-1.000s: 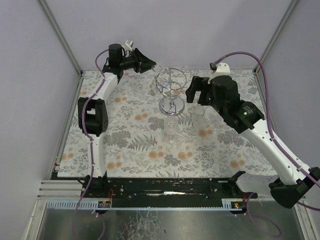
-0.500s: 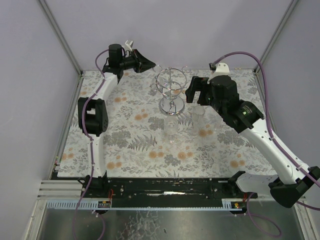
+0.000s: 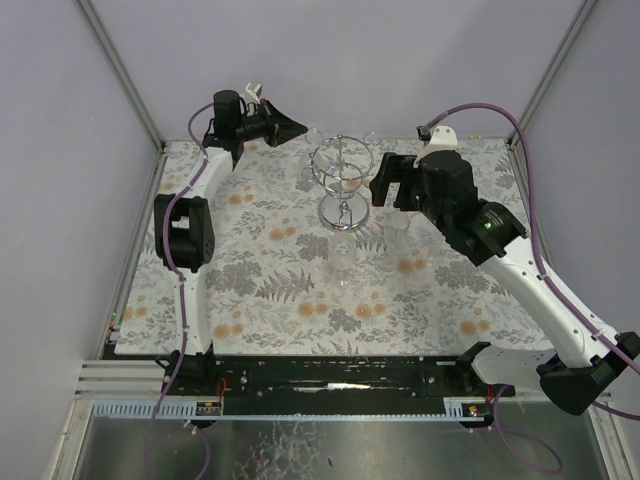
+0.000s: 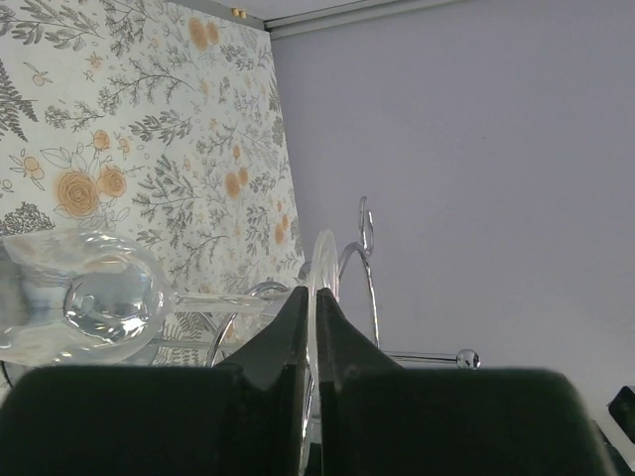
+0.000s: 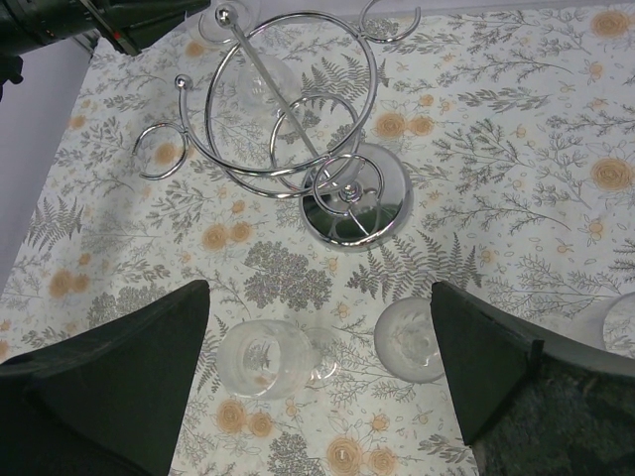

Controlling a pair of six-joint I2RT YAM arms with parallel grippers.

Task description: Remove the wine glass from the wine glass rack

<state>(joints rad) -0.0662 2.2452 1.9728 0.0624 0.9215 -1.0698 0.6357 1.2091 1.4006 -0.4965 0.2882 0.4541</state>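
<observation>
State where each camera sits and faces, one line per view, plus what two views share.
Top external: high behind the arms, looking down on the floral table; both arms show, the wine glass rack between them.
Left wrist: on the raised left arm, looking along the shut left claw, which pinches the wine glass by its foot.
Right wrist: above the rack, looking down; the open right claw frames glasses in front of it.
Shared: the rack appears in all three.

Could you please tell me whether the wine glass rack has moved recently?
No; the wine glass rack stands on the same flowers of the tablecloth as before.
</observation>
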